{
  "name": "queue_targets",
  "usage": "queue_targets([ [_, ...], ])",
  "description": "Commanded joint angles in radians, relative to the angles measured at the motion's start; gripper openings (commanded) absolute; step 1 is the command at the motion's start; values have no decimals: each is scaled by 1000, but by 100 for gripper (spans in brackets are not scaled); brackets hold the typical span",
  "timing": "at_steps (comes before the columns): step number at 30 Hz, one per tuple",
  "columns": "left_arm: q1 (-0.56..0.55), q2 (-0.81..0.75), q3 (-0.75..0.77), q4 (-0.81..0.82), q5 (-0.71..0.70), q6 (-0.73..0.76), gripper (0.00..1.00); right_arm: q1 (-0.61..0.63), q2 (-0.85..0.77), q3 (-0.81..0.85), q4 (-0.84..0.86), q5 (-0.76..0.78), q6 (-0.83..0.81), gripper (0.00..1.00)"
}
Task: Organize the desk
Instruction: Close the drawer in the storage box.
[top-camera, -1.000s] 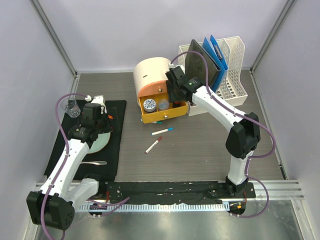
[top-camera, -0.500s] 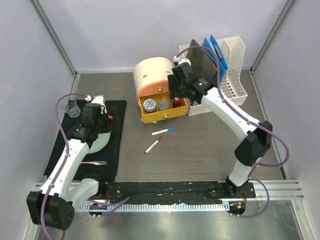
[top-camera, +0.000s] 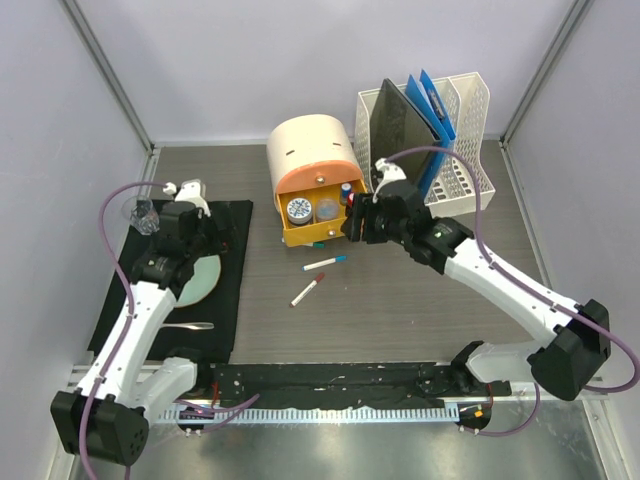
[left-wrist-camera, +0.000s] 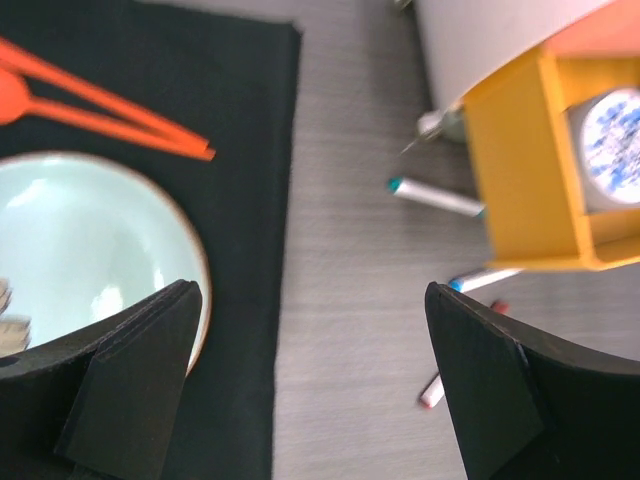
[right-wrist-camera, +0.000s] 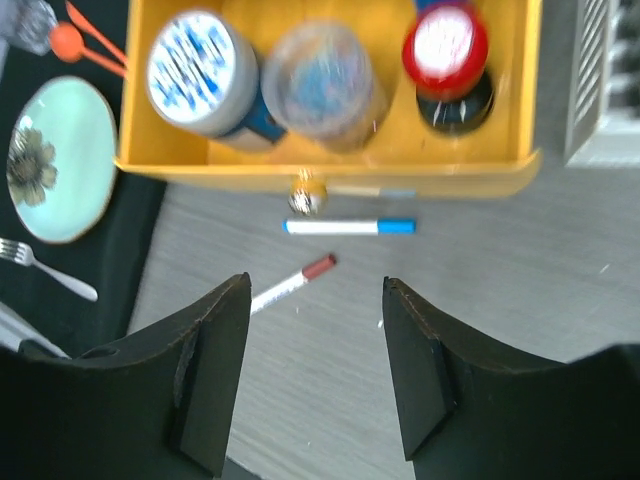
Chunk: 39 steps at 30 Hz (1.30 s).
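Observation:
The desk (top-camera: 400, 300) carries an orange drawer (top-camera: 322, 232) pulled out of a cream round box (top-camera: 305, 150). In the drawer stand a blue-patterned jar (right-wrist-camera: 195, 65), a clear jar (right-wrist-camera: 322, 80) and a red-capped bottle (right-wrist-camera: 447, 50). In front of it lie a blue-capped marker (right-wrist-camera: 350, 227) and a red-capped marker (right-wrist-camera: 290, 283). My right gripper (right-wrist-camera: 315, 285) hovers open and empty above the markers, just in front of the drawer's right end. My left gripper (left-wrist-camera: 310, 290) is open and empty over the right edge of the black mat (left-wrist-camera: 240, 120).
A pale green plate (top-camera: 197, 277), a fork (top-camera: 190, 325), orange chopsticks (left-wrist-camera: 100, 105) and a glass (top-camera: 143, 215) rest on the mat. A white file rack (top-camera: 470, 170) with a black and a blue folder stands at the back right. A teal-tipped marker (left-wrist-camera: 435, 197) lies under the drawer's front.
My right gripper has pulled back from the drawer toward the front, and the red-capped bottle now shows in the drawer's right end. The left arm has shifted slightly toward the back.

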Motion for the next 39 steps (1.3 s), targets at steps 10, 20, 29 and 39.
queue_targets([
  [10, 4, 367, 248, 477, 173, -153, 100, 28, 43, -149, 318, -73, 101, 60],
  [20, 4, 594, 363, 793, 159, -201, 100, 28, 86, -176, 352, -112, 107, 60],
  [29, 26, 829, 508, 965, 120, -404, 100, 28, 82, -215, 383, -119, 114, 60],
  [39, 58, 1080, 734, 1031, 223, -547, 100, 28, 92, -219, 401, -118, 103, 60],
])
